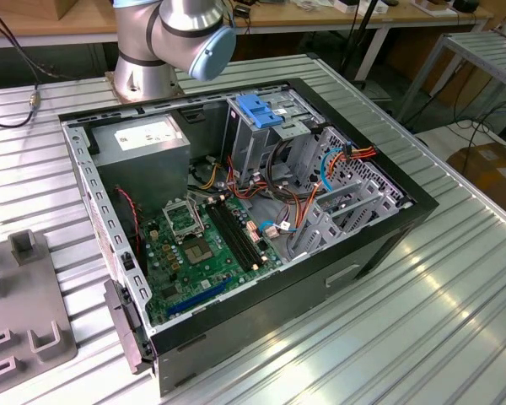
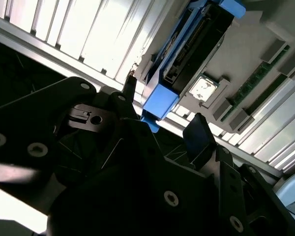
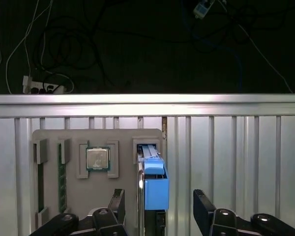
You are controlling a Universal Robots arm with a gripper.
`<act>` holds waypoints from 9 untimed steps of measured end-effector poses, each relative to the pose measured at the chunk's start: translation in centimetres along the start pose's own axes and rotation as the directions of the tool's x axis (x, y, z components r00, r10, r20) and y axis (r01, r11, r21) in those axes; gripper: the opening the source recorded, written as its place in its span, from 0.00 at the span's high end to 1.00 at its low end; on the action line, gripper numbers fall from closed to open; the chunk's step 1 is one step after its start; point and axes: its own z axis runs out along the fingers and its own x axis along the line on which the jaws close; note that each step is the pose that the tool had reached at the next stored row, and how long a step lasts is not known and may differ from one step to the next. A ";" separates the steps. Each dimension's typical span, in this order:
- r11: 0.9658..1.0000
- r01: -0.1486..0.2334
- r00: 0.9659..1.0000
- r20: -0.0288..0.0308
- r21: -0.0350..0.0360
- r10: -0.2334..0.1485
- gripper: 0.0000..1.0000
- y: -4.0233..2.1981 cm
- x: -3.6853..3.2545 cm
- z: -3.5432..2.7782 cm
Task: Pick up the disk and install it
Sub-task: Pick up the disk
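Blue plastic edges the disk (image 3: 155, 187), which stands on its narrow edge in a slot of a grey holder plate (image 3: 54, 137) on the ribbed aluminium table (image 3: 236, 162). In the first wrist view the gripper (image 3: 160, 196) is spread wide around it, with one black finger (image 3: 202, 209) well clear on one side and the other finger just beside the disk's metal face; neither visibly grips it. The second wrist view shows the same standing disk (image 2: 191, 49) from low down, its blue frame end nearest the camera, with the gripper (image 2: 162, 101) straddling that end. A processor chip (image 3: 97, 159) sits in a square recess of the holder near the disk (green memory sticks lie in slots further along the same plate). In the exterior view the open computer case (image 1: 379, 245) lies on its side on the table, showing the green motherboard (image 1: 202, 245), a grey power supply box (image 1: 143, 139) and a blue-handled drive cage (image 1: 261, 110), with the arm (image 1: 177, 34) rising behind it.
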 end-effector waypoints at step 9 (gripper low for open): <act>1.000 0.000 1.000 0.000 -0.001 0.000 0.34 0.02 0.08 0.63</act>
